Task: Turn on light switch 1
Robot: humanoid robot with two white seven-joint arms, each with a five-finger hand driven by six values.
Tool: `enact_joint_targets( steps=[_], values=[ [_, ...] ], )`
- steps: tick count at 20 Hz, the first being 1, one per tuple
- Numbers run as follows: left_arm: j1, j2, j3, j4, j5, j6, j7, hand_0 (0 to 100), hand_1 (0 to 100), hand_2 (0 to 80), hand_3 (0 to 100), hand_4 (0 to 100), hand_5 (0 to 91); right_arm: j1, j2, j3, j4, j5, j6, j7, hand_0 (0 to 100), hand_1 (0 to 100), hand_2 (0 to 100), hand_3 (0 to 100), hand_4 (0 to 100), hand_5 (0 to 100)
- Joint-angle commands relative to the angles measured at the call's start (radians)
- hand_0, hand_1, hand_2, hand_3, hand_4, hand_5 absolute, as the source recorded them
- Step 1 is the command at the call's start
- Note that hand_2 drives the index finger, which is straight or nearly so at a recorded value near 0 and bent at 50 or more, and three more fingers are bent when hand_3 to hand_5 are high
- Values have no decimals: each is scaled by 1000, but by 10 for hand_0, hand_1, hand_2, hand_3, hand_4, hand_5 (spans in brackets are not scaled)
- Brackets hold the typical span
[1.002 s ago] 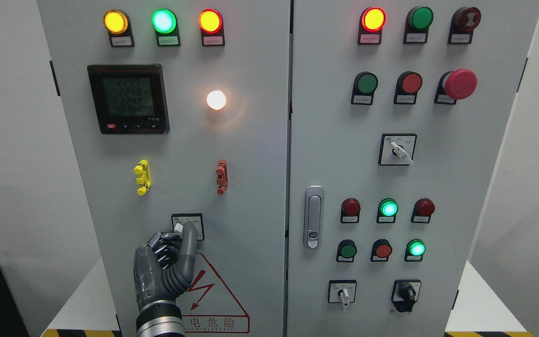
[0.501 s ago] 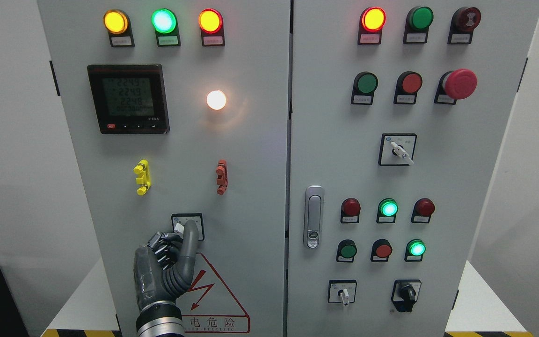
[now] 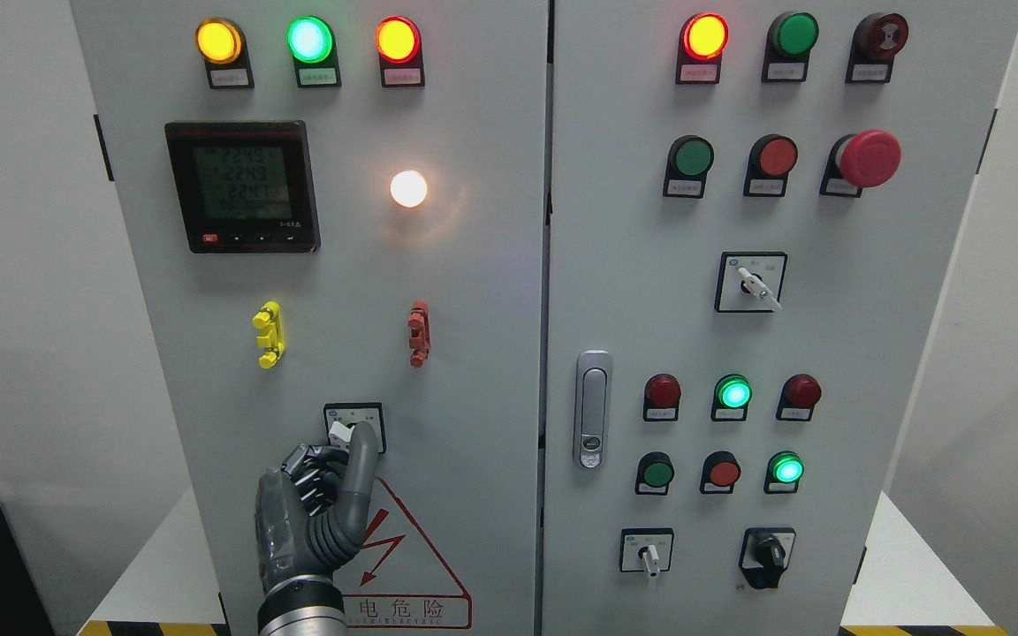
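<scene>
Left hand (image 3: 319, 503) — dark grey, ribbed fingers curled — has one fingertip at the small white lever of the square-framed switch (image 3: 353, 427); round white lamp (image 3: 408, 188) is lit.

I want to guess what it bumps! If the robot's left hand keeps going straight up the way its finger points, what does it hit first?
Probably the small white switch knob: the left hand has its fingertip right at it, though actual contact is unclear.
</scene>
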Motion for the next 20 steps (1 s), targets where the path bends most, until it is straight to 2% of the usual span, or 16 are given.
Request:
enact_joint_targets(
  steps=[1,12,16,20],
  values=[
    [12,3,-1,-7,0,-2,-1,122,401,626,1000,965,847,0,0,-1,0,0,0,0,0,0,0,0,0,0],
    [64,9,-6,-42,2,-43,-1,108,406,638,1000,975,852,0,0,-1,0,0,0,0,0,0,0,0,0,0],
    [86,11,-14,-48,0,-77,-2,105,405,641,1000,977,854,0,0,0,0,0,0,0,0,0,0,0,0,0],
    [133,17,-15,-48,0,-152,-7,103,403,645,1000,977,855,0,0,-1,0,0,0,0,0,0,0,0,0,0]
  ],
)
